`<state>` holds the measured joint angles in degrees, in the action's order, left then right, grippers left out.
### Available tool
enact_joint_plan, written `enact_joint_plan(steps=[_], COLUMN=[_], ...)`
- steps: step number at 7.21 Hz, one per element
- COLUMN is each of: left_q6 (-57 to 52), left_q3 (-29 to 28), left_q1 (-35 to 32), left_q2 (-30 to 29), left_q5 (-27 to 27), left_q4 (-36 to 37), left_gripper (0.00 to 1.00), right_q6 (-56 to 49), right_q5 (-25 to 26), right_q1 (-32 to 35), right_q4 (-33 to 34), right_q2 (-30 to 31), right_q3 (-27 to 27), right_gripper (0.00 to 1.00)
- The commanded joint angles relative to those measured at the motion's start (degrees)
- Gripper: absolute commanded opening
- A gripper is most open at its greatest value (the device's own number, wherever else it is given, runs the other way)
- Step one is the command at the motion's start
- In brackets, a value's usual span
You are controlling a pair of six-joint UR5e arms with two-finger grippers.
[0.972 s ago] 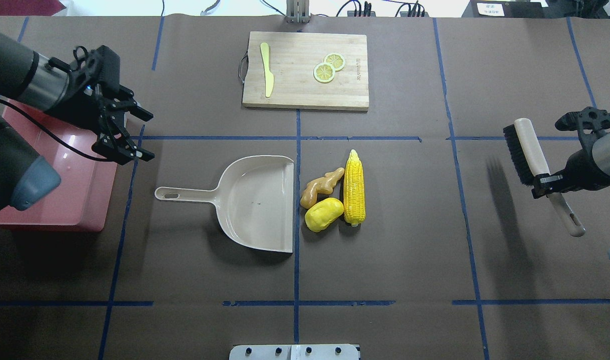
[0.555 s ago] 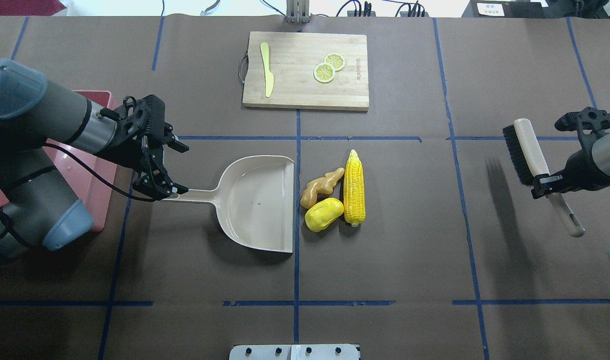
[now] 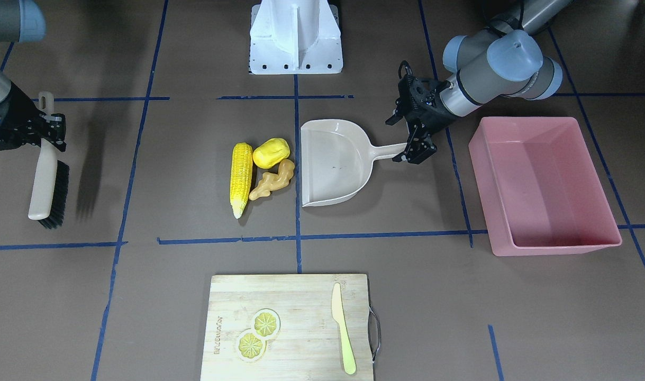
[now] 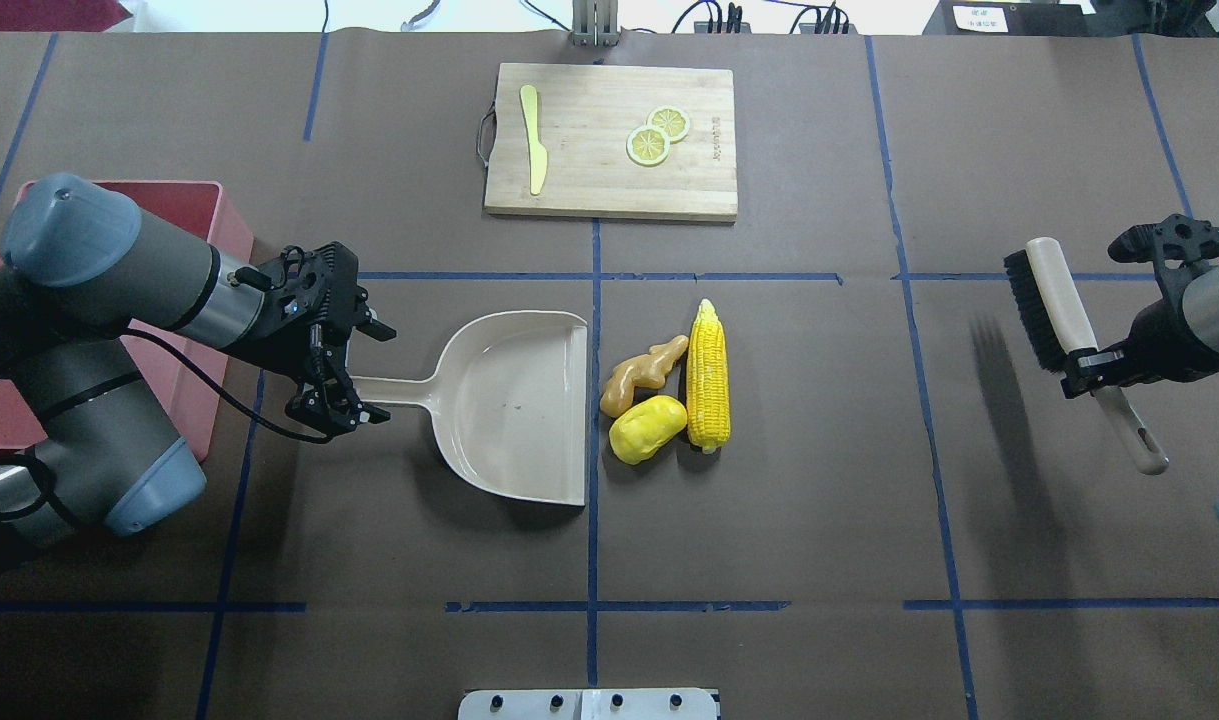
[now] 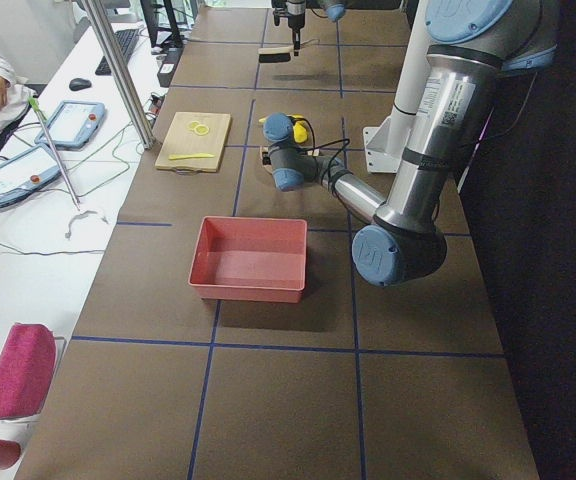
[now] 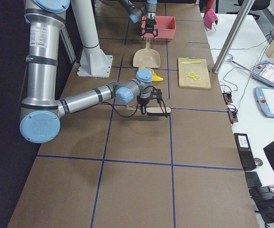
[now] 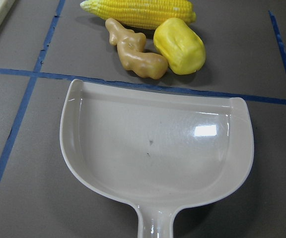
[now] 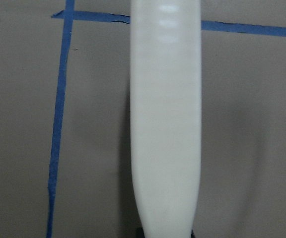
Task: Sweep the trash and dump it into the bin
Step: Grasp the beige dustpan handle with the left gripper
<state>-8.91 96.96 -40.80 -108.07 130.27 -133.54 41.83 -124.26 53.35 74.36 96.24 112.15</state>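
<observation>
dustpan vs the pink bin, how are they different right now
The dustpan is beige, shallow and open along one edge, with a long handle; the bin is pink, a deep rectangular tub with a rim all round and no handle. The bin is clearly bigger than the dustpan. The left gripper, open, is above the dustpan's handle; no gripper is at the bin. Both sit on the table and hold nothing.

We see a bright yellow corn cob [image 4: 708, 375] ribbed with kernel rows, a plain yellow lump [image 4: 648, 428], a tan ginger root [image 4: 644, 372], a glossy beige dustpan [image 4: 514, 400], a pink bin [image 3: 544, 180], and a brush [image 4: 1057, 305] with cream back and black bristles, all but the brush on a brown table [image 4: 819, 520] gridded with blue tape [image 4: 591, 560].
</observation>
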Motion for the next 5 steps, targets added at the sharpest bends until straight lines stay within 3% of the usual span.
enact_joint_plan(steps=[1, 5], left_q6=[-0.23, -0.06], left_q3=[-1.41, -5.1], left_q1=[1.59, 4.14], left_q2=[0.06, -0.03], left_q5=[-0.11, -3.27], left_q4=[-0.14, -3.3], left_gripper=[0.99, 0.99], right_q6=[0.0, 0.0], right_q5=[-0.02, 0.15], right_q1=[0.0, 0.0], right_q4=[0.0, -0.09], right_q2=[0.0, 0.0], right_q3=[0.0, -0.26], right_gripper=[0.0, 0.0])
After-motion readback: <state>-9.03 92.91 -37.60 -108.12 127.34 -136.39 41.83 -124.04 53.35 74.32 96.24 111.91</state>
